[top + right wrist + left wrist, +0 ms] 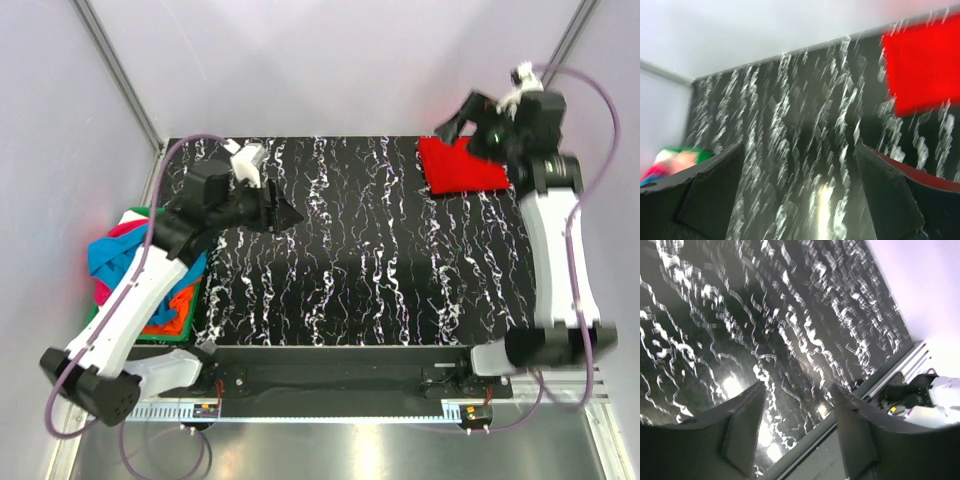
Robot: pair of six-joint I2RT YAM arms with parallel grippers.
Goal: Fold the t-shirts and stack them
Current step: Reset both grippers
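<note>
A bright red t-shirt (462, 167) lies folded flat at the back right corner of the black marbled table (380, 260); the right wrist view shows it as a blurred red t-shirt (920, 70) at upper right. My right gripper (455, 118) hovers open just behind and above its far left corner, and in its own view the right gripper (799, 146) has nothing between the fingers. Other t-shirts (135, 262), blue, pink and orange, lie heaped at the table's left edge. My left gripper (288, 215) is open over the left half of the table. The left gripper (797, 386) is empty, with only bare tabletop below.
The heap of shirts sits in a green bin (145, 212) off the left side, glimpsed as a green bin (677, 150) in the right wrist view. A metal frame post (120, 80) rises at the back left. The table's near rail (890, 375) shows in the left wrist view.
</note>
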